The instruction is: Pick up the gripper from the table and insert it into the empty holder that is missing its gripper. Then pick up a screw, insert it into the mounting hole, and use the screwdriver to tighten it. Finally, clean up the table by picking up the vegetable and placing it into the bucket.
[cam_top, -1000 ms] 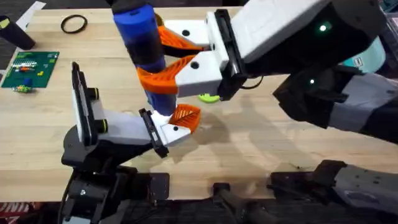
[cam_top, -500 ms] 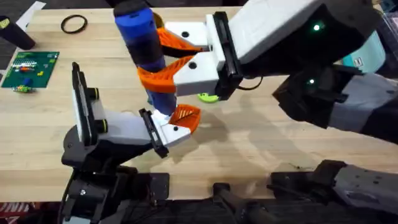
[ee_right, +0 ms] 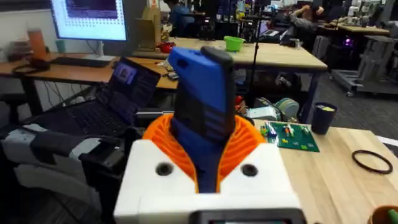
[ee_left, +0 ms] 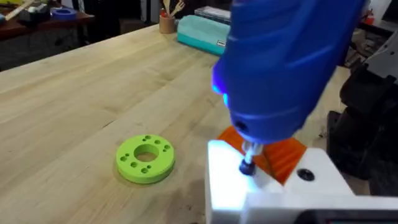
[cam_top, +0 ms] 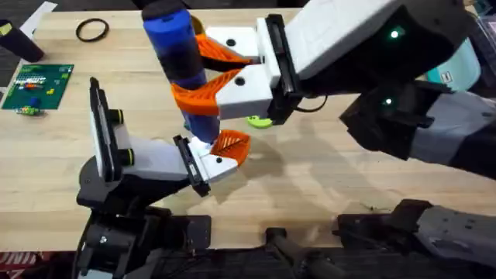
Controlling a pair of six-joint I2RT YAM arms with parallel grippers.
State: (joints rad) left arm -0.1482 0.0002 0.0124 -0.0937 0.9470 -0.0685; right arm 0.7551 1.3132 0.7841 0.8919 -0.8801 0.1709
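Screwdriver: the right gripper (cam_top: 205, 74) has its orange fingers clamped on the blue screwdriver (cam_top: 178, 58), handle standing nearly upright, leaning a touch toward 11 o'clock in the overhead view.
Bit and target: in the left wrist view the metal tip (ee_left: 247, 163) comes down onto the white holder (ee_left: 273, 186) and sits on a small dark head there, apparently the screw in the mounting hole, though the hole itself is hidden under the tip.
Key relation: the long axis of the screwdriver runs down onto the top face of the holder, so the coming move looks like spin and light downward press, not a sideways shift.
Orange finger: the gripper (cam_top: 231, 146) is already seated in the holder, lying at 3 o'clock from the bit, just beside it.
Left arm: its white block carries the holder low at the centre of the table (cam_top: 325, 178); whether its fingers are wide or narrow, the commentator cannot tell.
Nearer arm: the right arm is on the job, reaching across the middle.
Ring: the yellow-green ring (cam_top: 260, 121) lies on the table at about 1 o'clock from the holder, near it, untouched.
Change: against half a second ago, nothing visibly shifts; across the full second the handle has barely moved.
Stage: the tightening step, by the look of it.
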